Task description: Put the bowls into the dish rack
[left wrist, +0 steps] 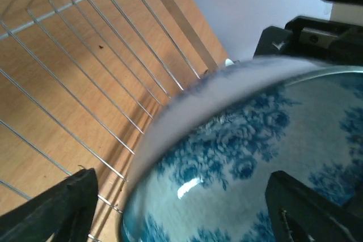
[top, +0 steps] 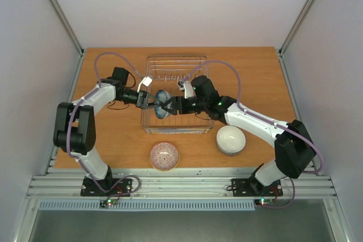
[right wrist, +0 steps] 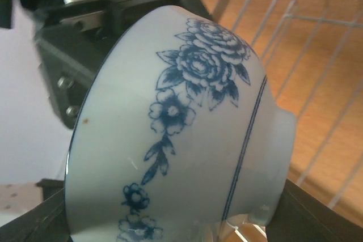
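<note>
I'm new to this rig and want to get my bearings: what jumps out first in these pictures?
A blue-and-white bowl poised on edge between both grippers, over the dish rack at mid-table. The left gripper and right gripper meet there nose to nose. Nearer the arm bases, a pinkish patterned bowl and a white bowl sit on the table.

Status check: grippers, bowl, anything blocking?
Right gripper shut on blue-and-white bowl over dish rack. Left gripper open, jaws either side of its rim. Patterned bowl and white bowl on table; nothing blocking.
</note>
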{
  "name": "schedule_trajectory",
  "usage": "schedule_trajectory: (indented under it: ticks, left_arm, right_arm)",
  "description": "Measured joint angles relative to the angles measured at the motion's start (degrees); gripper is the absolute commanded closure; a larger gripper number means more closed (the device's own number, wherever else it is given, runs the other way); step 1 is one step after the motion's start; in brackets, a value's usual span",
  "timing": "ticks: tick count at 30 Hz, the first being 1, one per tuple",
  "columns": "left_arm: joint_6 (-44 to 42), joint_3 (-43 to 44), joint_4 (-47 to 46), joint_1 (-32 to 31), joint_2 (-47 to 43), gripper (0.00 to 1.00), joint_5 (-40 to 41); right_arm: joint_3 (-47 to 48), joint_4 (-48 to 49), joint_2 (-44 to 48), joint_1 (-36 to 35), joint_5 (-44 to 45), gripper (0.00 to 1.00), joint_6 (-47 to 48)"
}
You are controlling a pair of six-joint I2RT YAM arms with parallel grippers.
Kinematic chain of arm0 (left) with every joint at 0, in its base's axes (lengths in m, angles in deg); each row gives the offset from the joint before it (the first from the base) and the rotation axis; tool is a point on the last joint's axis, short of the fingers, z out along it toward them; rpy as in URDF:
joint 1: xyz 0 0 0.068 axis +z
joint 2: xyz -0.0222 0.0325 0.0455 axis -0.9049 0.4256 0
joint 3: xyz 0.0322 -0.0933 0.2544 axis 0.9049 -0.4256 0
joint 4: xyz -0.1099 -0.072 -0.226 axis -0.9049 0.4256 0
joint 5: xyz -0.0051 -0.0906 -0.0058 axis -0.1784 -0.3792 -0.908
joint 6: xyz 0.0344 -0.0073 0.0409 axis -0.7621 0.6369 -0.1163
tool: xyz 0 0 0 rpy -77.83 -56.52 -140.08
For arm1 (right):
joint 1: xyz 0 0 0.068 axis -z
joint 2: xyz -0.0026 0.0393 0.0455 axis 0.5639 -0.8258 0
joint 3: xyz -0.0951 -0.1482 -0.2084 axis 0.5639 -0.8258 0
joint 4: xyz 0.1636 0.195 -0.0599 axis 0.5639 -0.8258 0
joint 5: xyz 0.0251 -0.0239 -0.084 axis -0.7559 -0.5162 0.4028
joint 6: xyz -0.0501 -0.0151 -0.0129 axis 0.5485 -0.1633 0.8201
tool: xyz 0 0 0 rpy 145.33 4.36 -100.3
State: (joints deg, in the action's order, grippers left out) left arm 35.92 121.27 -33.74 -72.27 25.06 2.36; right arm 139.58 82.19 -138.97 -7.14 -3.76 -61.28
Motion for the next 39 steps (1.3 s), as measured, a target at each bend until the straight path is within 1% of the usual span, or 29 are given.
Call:
schedule_trajectory:
  ticks: [2,5,7,12,15,20,26,34,39]
  left_arm:
    - [1.66,-0.61,-3.02,-0.09,-1.66,0.14,1.38]
    - [5.9,-4.33,-9.38,0.17,-6.58,0.13,7.78]
    - [7.96,-6.62,-12.41,0.46,-9.7,0.12,11.96]
    - [12.76,-10.54,-19.74,1.88,-16.31,0.12,20.96]
    - [14.29,-10.97,-22.27,2.6,-17.59,0.12,23.41]
    - [15.43,-11.02,-23.91,3.02,-17.03,0.12,24.87]
    - [16.24,-11.02,-24.26,3.02,-14.45,0.12,24.85]
    - [16.44,-11.02,-24.3,3.28,-13.44,0.12,24.59]
    - [16.46,-10.99,-24.39,3.28,-13.18,0.12,24.41]
  right_arm:
    - [2.56,-5.25,0.0,0.0,3.63,0.99,2.49]
    - [8.31,-13.77,-0.22,0.07,10.84,0.99,6.78]
    - [11.78,-17.64,-0.72,0.28,15.39,0.99,9.01]
    - [22.56,-27.56,-5.95,1.09,30.12,0.99,14.58]
    - [26.93,-32.04,-10.58,1.49,38.93,0.99,17.25]
    - [28.94,-37.22,-15.98,1.66,48.41,0.99,20.41]
    - [30.6,-39.04,-18.32,1.7,53.7,0.99,22.8]
    - [31.19,-38.77,-18.32,2.14,56.13,0.99,24.11]
    - [32.35,-39.36,-18.4,2.73,59.43,0.99,25.14]
